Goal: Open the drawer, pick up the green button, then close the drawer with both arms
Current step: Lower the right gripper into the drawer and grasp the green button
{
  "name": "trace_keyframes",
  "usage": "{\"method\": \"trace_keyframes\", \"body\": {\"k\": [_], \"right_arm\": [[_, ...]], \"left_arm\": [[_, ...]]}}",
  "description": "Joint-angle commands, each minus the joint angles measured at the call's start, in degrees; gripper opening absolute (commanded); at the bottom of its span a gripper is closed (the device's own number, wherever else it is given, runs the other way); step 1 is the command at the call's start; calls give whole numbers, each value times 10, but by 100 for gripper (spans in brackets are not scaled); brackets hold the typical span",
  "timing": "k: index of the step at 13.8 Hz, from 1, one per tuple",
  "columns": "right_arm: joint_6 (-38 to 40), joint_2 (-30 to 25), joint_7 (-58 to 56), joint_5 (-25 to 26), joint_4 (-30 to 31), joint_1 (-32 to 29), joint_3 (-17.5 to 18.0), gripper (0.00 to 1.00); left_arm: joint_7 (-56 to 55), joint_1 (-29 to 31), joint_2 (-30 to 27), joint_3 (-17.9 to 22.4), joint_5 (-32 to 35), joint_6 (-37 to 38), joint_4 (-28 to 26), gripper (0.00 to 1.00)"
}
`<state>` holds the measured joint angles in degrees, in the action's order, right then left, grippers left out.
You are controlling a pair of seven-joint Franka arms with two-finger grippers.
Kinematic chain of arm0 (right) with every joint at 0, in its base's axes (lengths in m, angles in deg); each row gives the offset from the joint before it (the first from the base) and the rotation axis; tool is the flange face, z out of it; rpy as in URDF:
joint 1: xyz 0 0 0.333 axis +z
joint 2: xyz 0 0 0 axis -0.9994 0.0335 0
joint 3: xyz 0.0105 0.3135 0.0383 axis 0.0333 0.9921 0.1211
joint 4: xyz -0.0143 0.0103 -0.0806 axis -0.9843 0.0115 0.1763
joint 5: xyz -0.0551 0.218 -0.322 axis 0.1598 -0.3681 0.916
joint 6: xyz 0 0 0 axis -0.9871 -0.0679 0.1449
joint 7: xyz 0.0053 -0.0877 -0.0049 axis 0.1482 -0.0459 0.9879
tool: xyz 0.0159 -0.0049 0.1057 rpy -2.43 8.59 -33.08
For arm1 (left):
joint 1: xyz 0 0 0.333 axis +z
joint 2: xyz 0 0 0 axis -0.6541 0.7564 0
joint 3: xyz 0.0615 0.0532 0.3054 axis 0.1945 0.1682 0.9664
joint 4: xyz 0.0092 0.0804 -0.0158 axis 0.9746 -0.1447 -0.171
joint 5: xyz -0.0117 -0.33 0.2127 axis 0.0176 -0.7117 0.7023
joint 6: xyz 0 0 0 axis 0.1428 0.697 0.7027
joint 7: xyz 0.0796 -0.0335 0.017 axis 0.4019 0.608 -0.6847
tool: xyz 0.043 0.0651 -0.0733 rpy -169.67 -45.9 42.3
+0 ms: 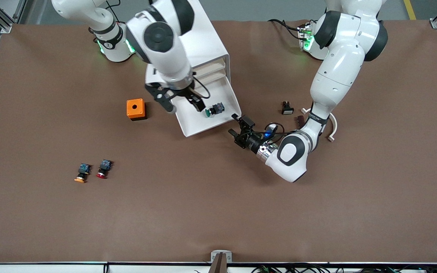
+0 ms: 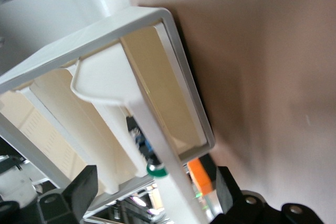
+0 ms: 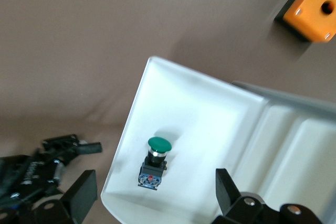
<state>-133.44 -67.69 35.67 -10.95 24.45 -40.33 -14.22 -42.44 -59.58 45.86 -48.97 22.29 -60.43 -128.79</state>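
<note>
The white cabinet [image 1: 211, 49] has a drawer [image 1: 194, 123] pulled out toward the front camera. The green-capped button [image 1: 214, 110] lies on its side in that drawer [image 3: 210, 124]. My right gripper [image 1: 182, 105] hangs open above the drawer, and the button [image 3: 156, 160] shows between its fingers [image 3: 84, 190], untouched. My left gripper [image 1: 233, 124] is open and low at the drawer's front corner, toward the left arm's end, holding nothing. In the left wrist view the drawer's front rim [image 2: 181, 77] and the button's green cap [image 2: 156, 170] lie ahead of my left gripper [image 2: 156, 184].
An orange box [image 1: 135, 109] with a round hole stands beside the drawer, toward the right arm's end. An orange-capped button [image 1: 82, 173] and a red-capped one [image 1: 104, 169] lie nearer the front camera. A small black-and-white part [image 1: 287, 108] and white curved pieces [image 1: 332, 131] lie near the left arm.
</note>
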Motion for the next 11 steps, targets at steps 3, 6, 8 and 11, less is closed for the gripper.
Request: {"method": "trace_keyframes", "body": {"k": [3,6,8,11], "right_arm": [[-62,74,105,50,-5,66,-9,100],[-99,105,159,60,-5,68,-9,100],[-101,114,179,60,-5,73,-9,100],[-103,121,183,60,-5,74,-9,100]], "left_arm": [[177,3,-10,10,21,7,39,99],[282,-9,-22,30,47,-1,63,99],[349,-16,-38,30,100,-35,64,99],[422,-30,-67,30,166,-92,65,99]]}}
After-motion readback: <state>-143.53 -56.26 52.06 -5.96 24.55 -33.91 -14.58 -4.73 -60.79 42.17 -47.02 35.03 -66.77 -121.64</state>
